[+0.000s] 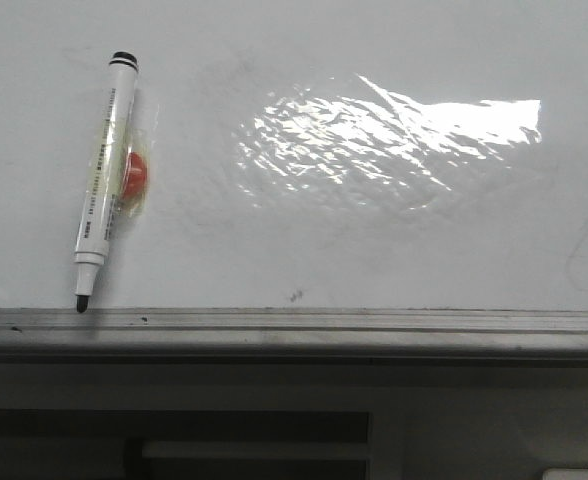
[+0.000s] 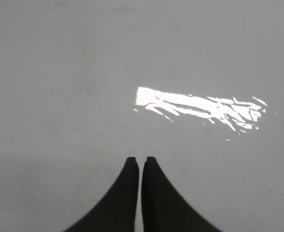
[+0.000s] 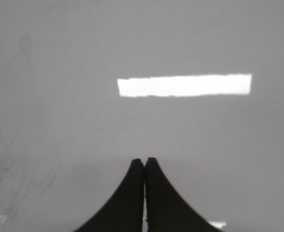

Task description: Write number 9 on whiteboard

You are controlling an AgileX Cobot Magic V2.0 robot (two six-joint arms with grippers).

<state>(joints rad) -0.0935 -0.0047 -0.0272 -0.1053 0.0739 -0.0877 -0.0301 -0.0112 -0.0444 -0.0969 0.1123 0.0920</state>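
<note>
The whiteboard (image 1: 374,240) fills most of the front view, glossy white with wrinkled film glare. No number 9 shows on it. A white marker pen (image 1: 104,180) with a black tip lies at the left, tip resting on the grey ledge (image 1: 294,325), over a small orange-red round piece (image 1: 134,175). Neither gripper shows in the front view. In the left wrist view my left gripper (image 2: 141,159) is shut and empty above the bare board (image 2: 84,72). In the right wrist view my right gripper (image 3: 145,160) is shut and empty above the board (image 3: 60,58).
A small dark smudge speck (image 1: 296,295) sits on the board just above the ledge. Below the ledge are a dark frame and a white bar (image 1: 254,450). Glare patches show on the board in both wrist views.
</note>
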